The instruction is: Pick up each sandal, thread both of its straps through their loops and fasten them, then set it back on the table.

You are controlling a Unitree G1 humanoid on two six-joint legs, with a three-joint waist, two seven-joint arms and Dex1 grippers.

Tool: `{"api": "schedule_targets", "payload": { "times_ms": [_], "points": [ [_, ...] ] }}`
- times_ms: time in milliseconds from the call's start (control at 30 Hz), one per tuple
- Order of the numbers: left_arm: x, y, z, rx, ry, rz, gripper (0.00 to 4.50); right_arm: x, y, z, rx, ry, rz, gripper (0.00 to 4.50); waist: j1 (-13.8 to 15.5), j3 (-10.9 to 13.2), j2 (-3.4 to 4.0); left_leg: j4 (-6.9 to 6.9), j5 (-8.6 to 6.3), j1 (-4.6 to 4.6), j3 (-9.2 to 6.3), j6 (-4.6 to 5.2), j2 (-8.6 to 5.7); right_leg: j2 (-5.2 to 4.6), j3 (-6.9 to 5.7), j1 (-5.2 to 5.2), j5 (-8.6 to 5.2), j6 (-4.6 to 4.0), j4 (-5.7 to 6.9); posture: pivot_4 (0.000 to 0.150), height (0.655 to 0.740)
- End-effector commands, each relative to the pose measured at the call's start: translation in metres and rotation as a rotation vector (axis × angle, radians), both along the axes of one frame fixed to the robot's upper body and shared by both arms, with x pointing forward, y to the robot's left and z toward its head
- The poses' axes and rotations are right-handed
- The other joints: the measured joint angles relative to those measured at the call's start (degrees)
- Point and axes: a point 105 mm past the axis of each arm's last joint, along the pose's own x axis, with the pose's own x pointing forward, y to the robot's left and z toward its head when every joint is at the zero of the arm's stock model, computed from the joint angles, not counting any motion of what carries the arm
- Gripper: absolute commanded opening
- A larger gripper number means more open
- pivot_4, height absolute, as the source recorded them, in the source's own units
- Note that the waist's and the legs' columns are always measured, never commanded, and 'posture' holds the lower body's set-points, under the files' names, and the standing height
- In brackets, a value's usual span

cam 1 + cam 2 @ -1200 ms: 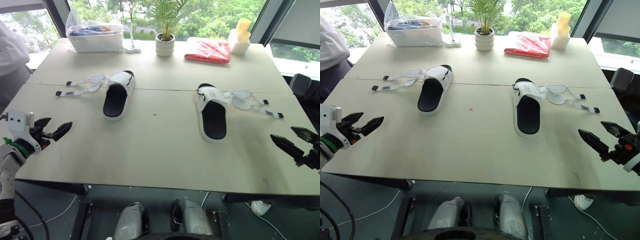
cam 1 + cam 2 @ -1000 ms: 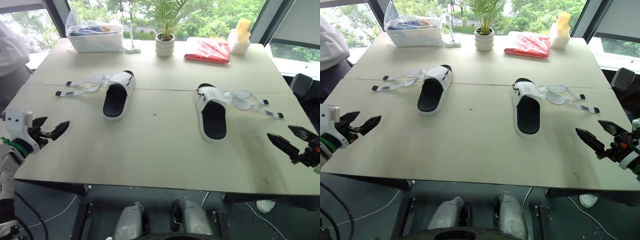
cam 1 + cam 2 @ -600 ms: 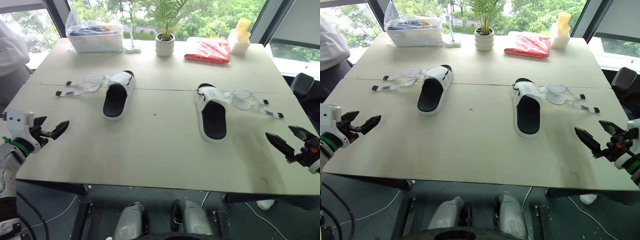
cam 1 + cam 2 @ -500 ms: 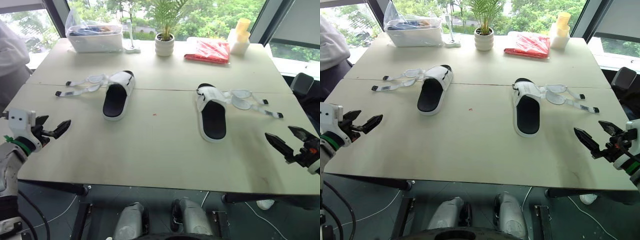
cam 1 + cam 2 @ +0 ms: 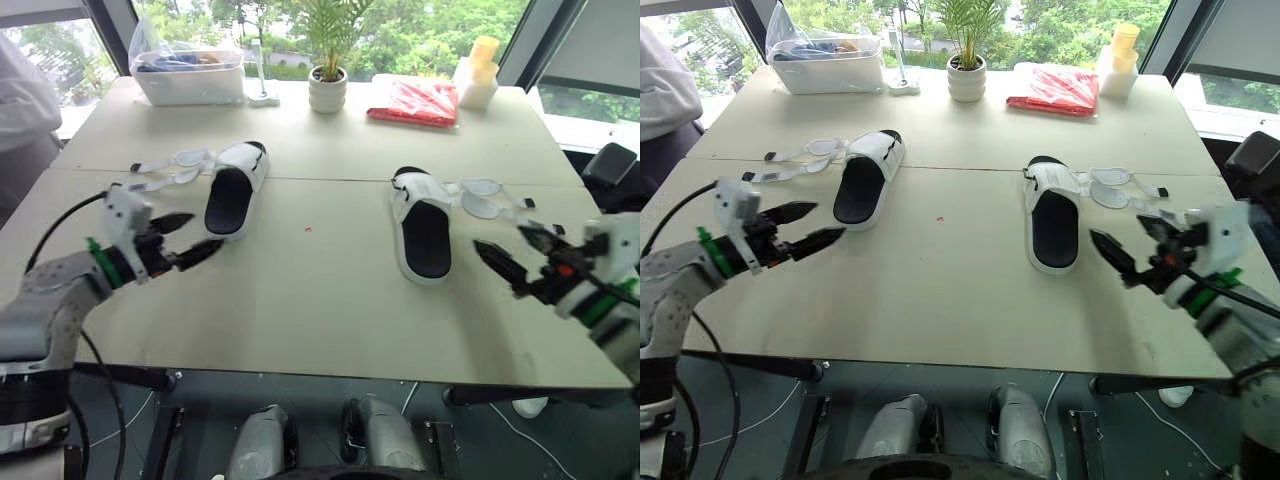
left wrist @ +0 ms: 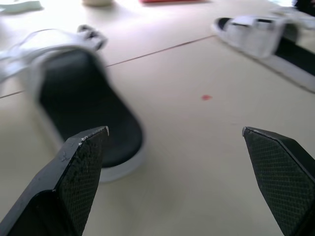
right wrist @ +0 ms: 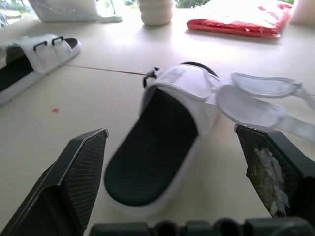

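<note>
Left gripper (image 6: 172, 130) spread wide, low over the tabletop (image 6: 197, 162)
One sandal (image 6: 83, 113), black footbed up, lies just ahead of one fingertip (image 6: 91, 142); a red speck (image 6: 206, 97) sits beyond the gap, the second sandal (image 6: 266, 39) lies well apart, a seam (image 6: 162, 49) running between them

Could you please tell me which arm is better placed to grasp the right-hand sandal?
The right, probably: the right claw, open, hovers just beside that sandal, while the left claw sits by the other sandal.
</note>
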Motion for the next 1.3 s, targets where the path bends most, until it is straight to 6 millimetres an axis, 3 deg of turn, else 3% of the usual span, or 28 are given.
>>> {"api": "schedule_targets", "payload": {
  "times_ms": [33, 133, 233, 400, 600, 733, 833, 1067, 1167, 1300],
  "points": [
    [-0.008, -0.038, 0.020, 0.019, -0.032, -0.219, 4.50, 0.012, 0.044, 0.000, 0.034, 0.009, 0.047, 4.48, -0.14, 0.01, 0.02, 0.00, 0.01, 0.00, 0.01, -0.01, -0.01, 0.01, 0.01, 0.00, 0.00, 0.00, 0.01, 0.150, 0.7288],
    [-0.006, -0.065, 0.036, 0.006, -0.052, -0.354, 4.50, 0.034, 0.071, -0.011, 0.050, 0.049, 0.012, 4.48, -0.17, 0.01, 0.02, 0.00, 0.02, -0.02, 0.01, -0.03, -0.01, 0.06, 0.02, -0.02, 0.00, 0.00, 0.02, 0.150, 0.7288],
    [-0.007, -0.078, 0.049, -0.001, -0.065, -0.446, 4.50, 0.056, 0.077, -0.022, 0.061, 0.087, -0.081, 4.48, -0.42, 0.01, 0.02, 0.02, 0.04, -0.05, 0.01, -0.04, -0.01, 0.13, 0.05, -0.03, 0.00, 0.00, 0.01, 0.150, 0.7288],
    [0.000, -0.083, 0.059, 0.025, -0.091, -0.492, 4.50, 0.092, 0.085, -0.035, 0.140, 0.142, -0.173, 4.48, -1.26, 0.02, 0.03, 0.02, 0.06, -0.08, 0.00, -0.08, 0.02, 0.28, 0.07, -0.03, -0.01, 0.00, -0.02, 0.150, 0.7288],
    [0.008, -0.084, 0.062, 0.044, -0.108, -0.495, 4.50, 0.136, 0.091, -0.029, 0.238, 0.097, -0.268, 4.48, -1.75, 0.07, 0.11, 0.01, 0.11, -0.05, 0.02, -0.17, 0.10, 0.36, 0.15, -0.09, -0.01, 0.00, 0.04, 0.150, 0.7288],
    [0.011, -0.084, 0.062, 0.053, -0.117, -0.491, 4.50, 0.154, 0.102, -0.020, 0.203, 0.007, -0.272, 4.48, -1.78, 0.08, 0.13, 0.01, 0.11, -0.07, 0.03, -0.17, 0.09, 0.35, 0.15, -0.11, -0.01, 0.00, 0.05, 0.150, 0.7288],
    [0.013, -0.083, 0.062, 0.061, -0.125, -0.484, 4.50, 0.165, 0.095, -0.027, 0.164, 0.000, -0.354, 3.57, -1.76, 0.09, 0.15, 0.00, 0.12, -0.11, 0.03, -0.17, 0.09, 0.34, 0.15, -0.14, -0.01, 0.00, 0.04, 0.150, 0.7288],
    [0.013, -0.081, 0.058, 0.074, -0.130, -0.476, 4.50, 0.170, 0.087, -0.030, 0.122, -0.073, -0.397, 0.06, -2.05, 0.10, 0.16, 0.00, 0.12, -0.12, 0.02, -0.17, 0.09, 0.32, 0.16, -0.15, -0.01, 0.00, 0.05, 0.150, 0.7288],
    [0.013, -0.080, 0.057, 0.079, -0.130, -0.476, 4.50, 0.167, 0.086, -0.026, 0.114, -0.115, -0.363, 0.06, -2.31, 0.11, 0.18, 0.00, 0.12, -0.13, 0.01, -0.17, 0.09, 0.30, 0.16, -0.14, -0.01, 0.00, 0.06, 0.150, 0.7288],
    [0.010, -0.081, 0.056, 0.087, -0.115, -0.493, 4.50, 0.148, 0.107, -0.006, 0.035, -0.242, -0.081, 0.06, -2.52, 0.15, 0.25, 0.00, 0.12, -0.15, 0.00, -0.17, 0.09, 0.30, 0.16, -0.15, -0.01, 0.00, 0.04, 0.150, 0.7288]
  ]
}}
